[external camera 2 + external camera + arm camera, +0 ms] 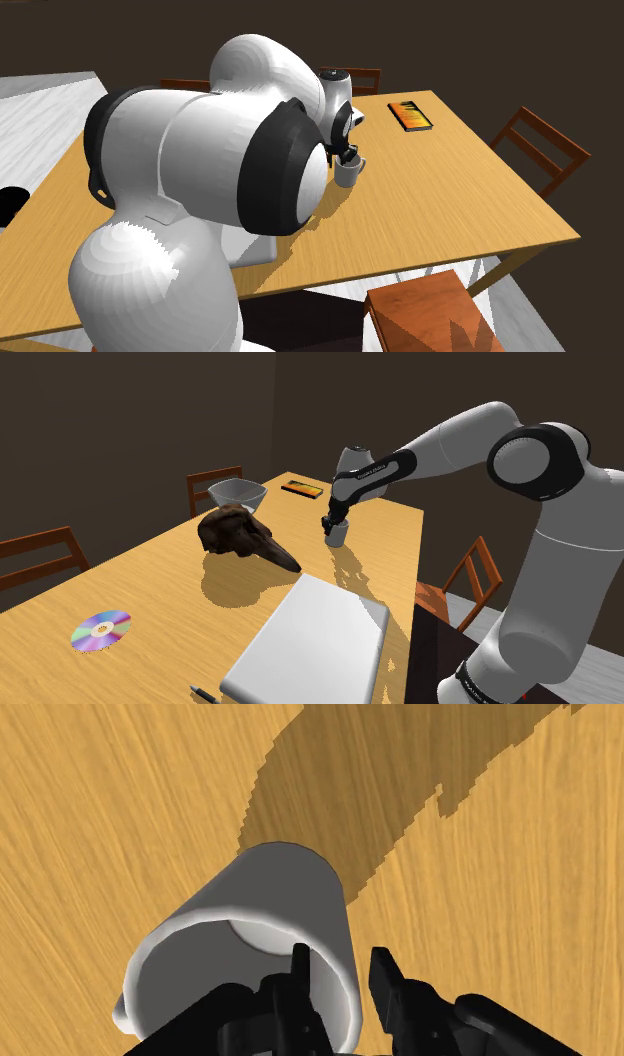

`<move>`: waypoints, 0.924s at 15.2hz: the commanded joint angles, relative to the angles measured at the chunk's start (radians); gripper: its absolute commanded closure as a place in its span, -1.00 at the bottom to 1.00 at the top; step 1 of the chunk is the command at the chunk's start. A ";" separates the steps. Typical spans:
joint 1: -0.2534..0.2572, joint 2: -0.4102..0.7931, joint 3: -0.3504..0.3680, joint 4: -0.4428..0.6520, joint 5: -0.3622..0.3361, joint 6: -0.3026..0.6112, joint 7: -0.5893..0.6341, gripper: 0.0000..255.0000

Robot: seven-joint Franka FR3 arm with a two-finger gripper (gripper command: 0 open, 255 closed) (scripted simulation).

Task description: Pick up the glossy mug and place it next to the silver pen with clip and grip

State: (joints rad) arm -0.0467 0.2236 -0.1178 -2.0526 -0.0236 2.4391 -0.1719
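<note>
A white glossy mug (336, 533) (346, 173) stands upright on the wooden table (150, 582), near its edge on the shoulder view's right. My black gripper (332, 522) (348, 155) comes down onto its rim. In the wrist view the gripper (340, 974) straddles the wall of the mug (290, 894): one finger (298, 979) is inside the cup and the other finger (385, 979) outside. A thin strip of table shows between the outer finger and the wall. The end of a dark pen (203, 695) lies at the table's near end.
A dark brown beaked skull (245, 537) and a white bowl (238, 494) sit to the shoulder view's left of the mug. A closed white laptop (310, 642) and a disc (101, 629) lie nearer. An orange phone (300, 487) (411, 116) lies at the far end. Chairs (470, 582) ring the table.
</note>
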 commanded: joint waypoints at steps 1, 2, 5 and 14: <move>0.000 0.000 0.000 0.000 0.000 0.000 0.000 1.00; 0.000 0.000 0.000 0.000 0.000 0.000 0.000 1.00; 0.000 0.000 0.000 0.000 0.000 0.000 0.000 1.00; 0.002 -0.043 -0.001 0.030 -0.005 -0.072 0.001 1.00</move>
State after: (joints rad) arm -0.0450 0.1877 -0.1188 -2.0285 -0.0276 2.3793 -0.1708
